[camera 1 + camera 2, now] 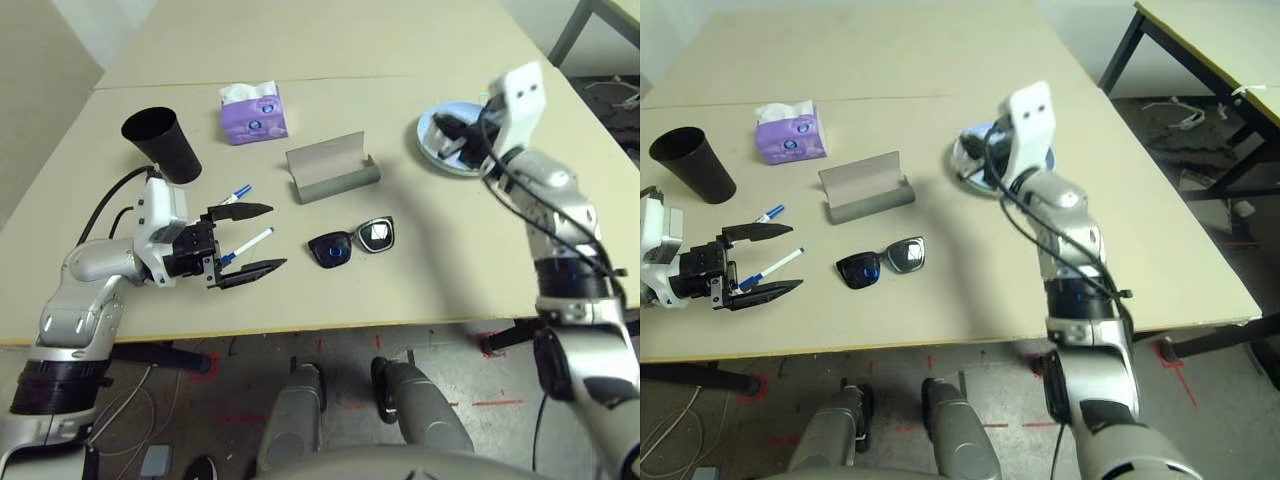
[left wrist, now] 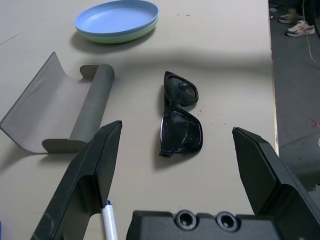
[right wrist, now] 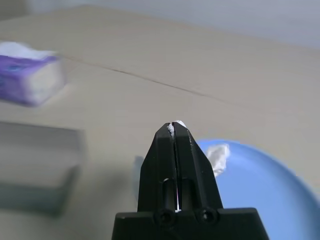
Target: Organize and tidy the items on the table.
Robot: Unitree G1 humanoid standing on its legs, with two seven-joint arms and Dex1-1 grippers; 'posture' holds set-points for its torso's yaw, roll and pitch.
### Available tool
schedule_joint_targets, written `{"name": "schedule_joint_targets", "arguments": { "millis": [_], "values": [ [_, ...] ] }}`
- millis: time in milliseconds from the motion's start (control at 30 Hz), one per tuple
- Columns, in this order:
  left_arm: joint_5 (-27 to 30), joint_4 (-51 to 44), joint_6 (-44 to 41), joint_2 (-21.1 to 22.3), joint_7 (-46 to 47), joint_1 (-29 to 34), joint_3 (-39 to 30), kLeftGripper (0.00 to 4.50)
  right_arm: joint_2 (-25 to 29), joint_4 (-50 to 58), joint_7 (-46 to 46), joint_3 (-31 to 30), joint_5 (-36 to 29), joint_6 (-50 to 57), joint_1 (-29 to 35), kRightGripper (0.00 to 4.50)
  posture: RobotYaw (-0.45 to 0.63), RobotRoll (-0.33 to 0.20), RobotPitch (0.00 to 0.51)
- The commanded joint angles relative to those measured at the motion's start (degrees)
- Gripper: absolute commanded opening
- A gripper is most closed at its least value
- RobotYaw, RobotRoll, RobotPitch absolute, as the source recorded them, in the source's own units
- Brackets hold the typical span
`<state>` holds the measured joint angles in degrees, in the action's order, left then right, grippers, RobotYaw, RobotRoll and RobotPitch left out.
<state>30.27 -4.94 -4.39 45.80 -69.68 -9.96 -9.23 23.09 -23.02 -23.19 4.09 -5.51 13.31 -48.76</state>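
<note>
My left gripper (image 1: 275,237) is open low over the table (image 1: 420,280), its fingers on either side of a white blue-capped marker (image 1: 248,243). A second marker (image 1: 235,195) lies just beyond it. In line with the left gripper (image 2: 177,129) lie the black sunglasses (image 2: 181,117), with the open grey glasses case (image 2: 65,110) beside them. My right gripper (image 3: 172,127) is shut over the blue plate (image 3: 260,190), and a bit of crumpled white tissue (image 3: 216,155) shows at its tips. The blue plate (image 2: 117,17) is stacked on the green one (image 2: 135,35).
A black tapered cup (image 1: 165,140) stands at the left of the table, close behind my left wrist. The purple tissue box (image 1: 254,112) is further back, near the seam. There is bare tabletop in front of the sunglasses and toward the right front edge.
</note>
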Motion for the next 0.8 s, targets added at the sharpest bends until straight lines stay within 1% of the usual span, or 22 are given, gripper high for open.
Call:
{"name": "schedule_joint_targets", "arguments": {
  "millis": [33, 100, 133, 200, 367, 500, 533, 633, 700, 800],
  "values": [
    [-1.1, 0.7, 0.8, -0.2, 0.2, -0.2, -0.1, 4.50, -0.2, -9.7, 4.4, -0.1, 3.2, -4.5, -3.0, 0.03, -0.07, 0.000, 0.192],
    [-1.1, 0.6, 0.8, -0.3, 0.3, -0.2, 0.0, 4.50, -0.8, -13.8, 5.5, -0.4, 3.9, -6.0, -4.8, 0.03, -0.07, 0.000, 0.192],
    [-1.1, 0.2, 0.7, -0.3, 0.5, -0.1, -0.1, 4.50, -1.3, -14.9, 5.6, -0.6, 4.0, -6.6, -5.3, 0.41, -0.07, 0.000, 0.192],
    [-1.0, -0.2, 0.6, -0.3, 0.7, 0.1, -0.2, 4.50, -1.7, -16.0, 5.6, -0.7, 4.2, -7.7, -5.8, 0.97, -0.06, 0.000, 0.193],
    [-1.1, 0.0, 0.8, -0.1, 1.0, 0.6, -0.6, 4.50, -0.8, -11.3, 3.6, -0.9, 3.9, -5.9, -3.1, 2.74, -0.07, 0.000, 0.196],
    [-1.0, 0.4, 0.8, -0.1, 0.8, 0.5, -0.4, 4.50, 2.1, -2.6, -4.1, -1.9, 1.8, 1.1, 0.5, 4.13, -0.08, 0.000, 0.197],
    [-0.9, 0.6, 0.8, -0.2, 0.7, 0.5, -0.4, 4.50, 3.7, 0.8, -7.9, -3.1, 1.2, 3.8, 2.0, 4.45, -0.09, 0.000, 0.197],
    [-0.4, 1.2, 0.3, 0.0, -0.1, 0.4, -0.4, 4.50, 9.5, 13.1, -18.2, -6.6, -1.7, 13.5, 6.5, 4.48, -0.10, 0.000, 0.199],
    [-0.1, 1.6, 0.0, 0.4, -1.0, 0.6, -0.4, 4.50, 12.7, 20.1, -22.3, -8.9, -2.5, 18.1, 8.3, 4.48, -0.11, 0.000, 0.202],
    [0.4, 1.8, -0.4, 1.6, -3.4, 1.9, -0.6, 4.50, 16.5, 29.0, -27.0, -12.1, -4.1, 26.1, 8.6, 4.48, -0.11, 0.000, 0.205]
  ]
}}
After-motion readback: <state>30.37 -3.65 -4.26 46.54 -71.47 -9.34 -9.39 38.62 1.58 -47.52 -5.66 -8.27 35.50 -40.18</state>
